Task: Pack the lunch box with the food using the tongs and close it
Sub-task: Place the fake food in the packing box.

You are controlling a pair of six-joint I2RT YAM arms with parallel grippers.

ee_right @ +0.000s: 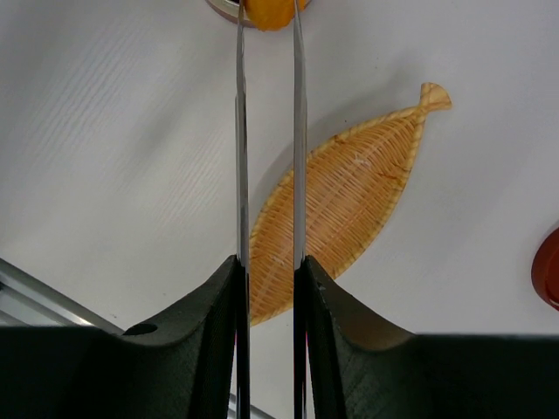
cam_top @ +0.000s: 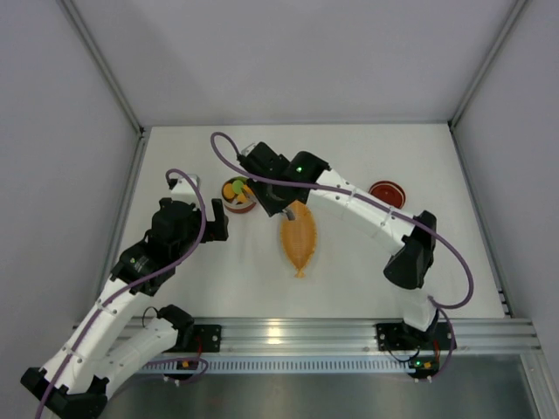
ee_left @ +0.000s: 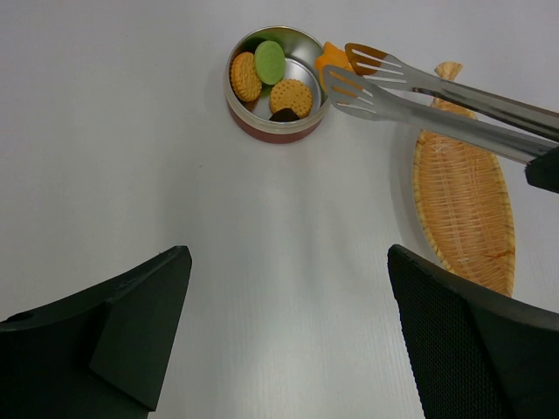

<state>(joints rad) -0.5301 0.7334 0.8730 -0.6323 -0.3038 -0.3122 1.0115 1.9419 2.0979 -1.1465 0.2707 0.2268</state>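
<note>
The lunch box point(ee_left: 275, 83) is a small round tin with a red wall, standing open on the white table, also seen from above point(cam_top: 238, 194). Inside lie yellow, green and dark brown food pieces point(ee_left: 269, 63). My right gripper point(ee_right: 269, 266) is shut on the silver tongs point(ee_right: 239, 131), whose tips pinch an orange food piece point(ee_left: 332, 58) right at the tin's right rim. My left gripper point(ee_left: 288, 297) hangs open and empty over bare table, near side of the tin. The red lid point(cam_top: 387, 192) lies apart at the right.
The orange leaf-shaped woven tray point(cam_top: 299, 237) lies empty just right of the tin, under the tongs. The right arm point(cam_top: 349, 196) reaches across above it. Grey walls enclose the table on three sides, and an aluminium rail point(cam_top: 288, 336) runs along the near edge.
</note>
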